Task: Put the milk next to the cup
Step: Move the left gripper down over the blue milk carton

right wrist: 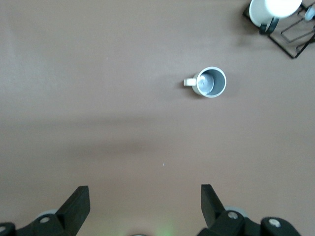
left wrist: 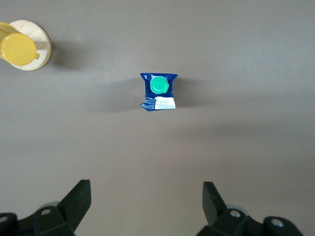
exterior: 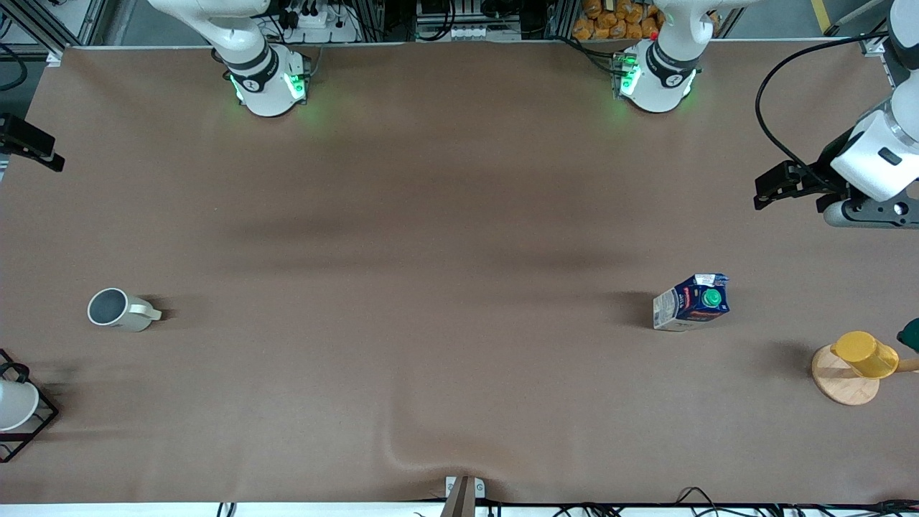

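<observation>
1. The table [exterior: 459, 215] is covered with a plain brown sheet that shows a soft wrinkle at the edge nearest the front camera; racks, cables and a bin of orange items line the room along the arms' bases.
2. The left gripper [left wrist: 146, 199] hangs high over the left arm's end of the table, fingers spread wide with nothing between them. The right gripper [right wrist: 145, 201] hangs over the right arm's end, likewise released and holding nothing.
3. A black wire rack [exterior: 32, 424] at the table edge toward the right arm's end holds a white cup [exterior: 14, 403].
4. A round-based wooden mug stand toward the left arm's end carries a yellow cup [exterior: 865, 353].
5. The milk [exterior: 691, 302] stands upright on the sheet near the mug stand, green cap on top; its label print is too small to read.
6. The cup [exterior: 118, 310] stands upright toward the right arm's end, its grey inside empty, well apart from the milk.
</observation>
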